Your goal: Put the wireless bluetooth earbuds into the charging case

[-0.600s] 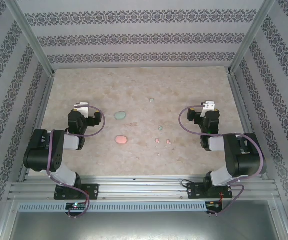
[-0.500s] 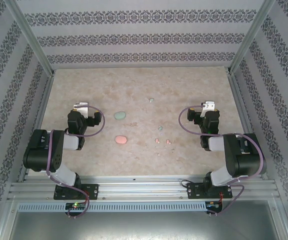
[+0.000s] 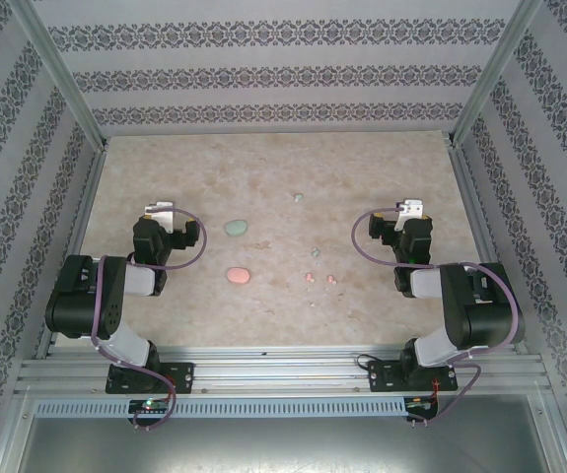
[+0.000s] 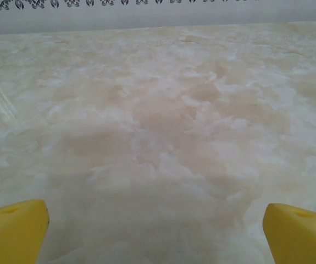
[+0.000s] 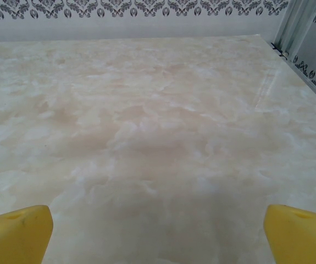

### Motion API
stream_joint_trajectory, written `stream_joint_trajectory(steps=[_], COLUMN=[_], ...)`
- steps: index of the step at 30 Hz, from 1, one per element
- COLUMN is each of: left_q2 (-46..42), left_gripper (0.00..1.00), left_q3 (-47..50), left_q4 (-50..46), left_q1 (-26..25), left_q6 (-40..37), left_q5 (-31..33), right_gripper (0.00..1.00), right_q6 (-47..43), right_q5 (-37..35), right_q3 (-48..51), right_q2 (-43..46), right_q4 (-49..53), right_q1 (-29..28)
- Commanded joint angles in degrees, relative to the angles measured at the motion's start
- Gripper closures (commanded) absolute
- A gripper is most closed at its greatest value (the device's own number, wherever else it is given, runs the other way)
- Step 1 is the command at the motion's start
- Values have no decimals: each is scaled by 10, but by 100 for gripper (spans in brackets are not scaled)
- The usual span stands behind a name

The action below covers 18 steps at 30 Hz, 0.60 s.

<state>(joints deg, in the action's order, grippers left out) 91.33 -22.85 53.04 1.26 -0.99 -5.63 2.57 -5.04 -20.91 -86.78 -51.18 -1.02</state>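
Observation:
A pale green oval charging case (image 3: 235, 228) lies left of centre on the marbled table, with a pink oval case (image 3: 238, 275) just nearer. Two tiny pink earbuds (image 3: 310, 278) (image 3: 331, 279) sit side by side right of centre. A pale green earbud (image 3: 315, 253) lies a little behind them, and another green earbud (image 3: 298, 197) farther back. My left gripper (image 3: 159, 211) rests at the left, apart from the cases, open with its yellow fingertips (image 4: 12, 231) wide over bare table. My right gripper (image 3: 415, 208) rests at the right, open too, with nothing between its fingertips (image 5: 300, 234).
Patterned walls and metal frame posts (image 3: 480, 89) enclose the table (image 3: 283, 163) on three sides. An aluminium rail (image 3: 283, 374) carries both arm bases at the near edge.

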Motion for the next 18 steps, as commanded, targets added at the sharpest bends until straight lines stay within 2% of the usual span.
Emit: stream_joint_trajectory(steps=[1,18], left_q2=[-5,-5], left_gripper=[0,0], left_q3=[1,3], left_q4=[-6,-2], left_q1=[6,6], left_q6=[10,10], left_q5=[-7,-8], right_gripper=[2,2], right_q6=[-7,-7], right_q5=[7,7], right_q3=[-10,-10], right_q2=[3,2], right_q4=[-4,-4], right_q1=[-3,-3])
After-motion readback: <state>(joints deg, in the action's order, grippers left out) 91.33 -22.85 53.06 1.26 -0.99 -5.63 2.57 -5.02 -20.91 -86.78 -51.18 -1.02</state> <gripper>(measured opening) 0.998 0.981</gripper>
